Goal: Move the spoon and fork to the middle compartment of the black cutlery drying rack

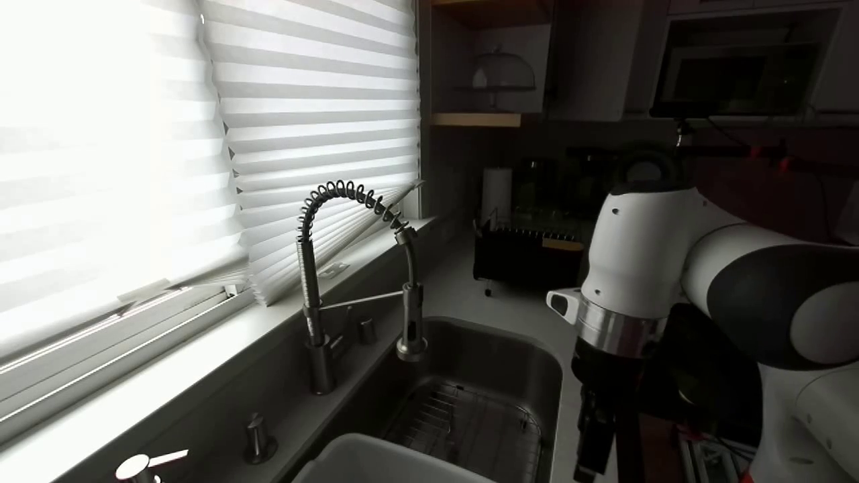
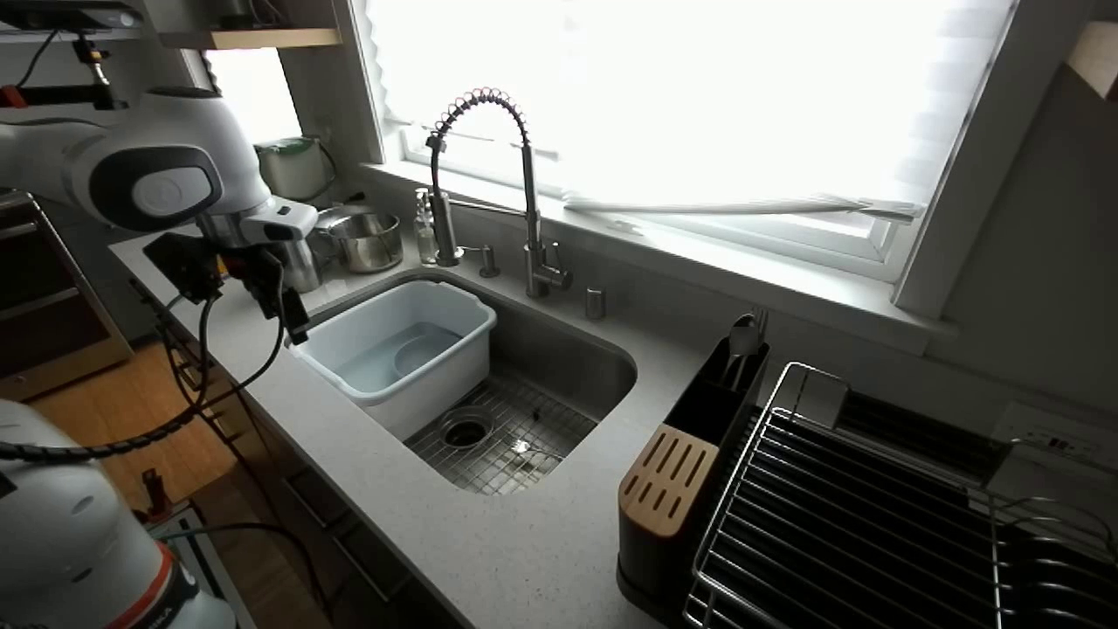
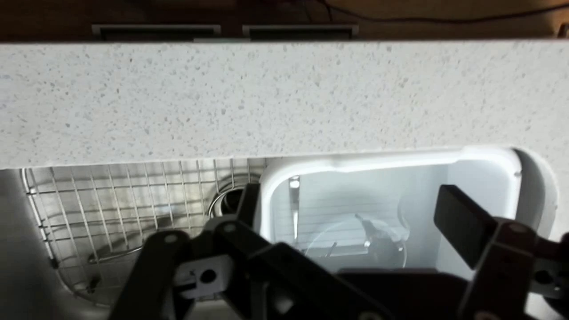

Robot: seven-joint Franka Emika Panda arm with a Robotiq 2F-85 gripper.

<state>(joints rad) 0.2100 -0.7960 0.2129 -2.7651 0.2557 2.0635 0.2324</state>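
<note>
spread wide and holding nothing, presumably ready to grasp, the gripper [image 3: 355, 213] hangs near the sink [image 2: 559, 367]; beside the sink, the black rack [image 2: 646, 559] holds a spoon [image 2: 743, 337] bowl-up in its end compartment, probably to drain; fork unclear.

Sink [image 2: 563, 362] — common to all views

White arm [image 1: 631, 248], black claw [image 3: 355, 214]

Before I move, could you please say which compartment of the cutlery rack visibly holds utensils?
The compartment nearest the window; the middle one shows none, and slotted wood tops the third.
</note>
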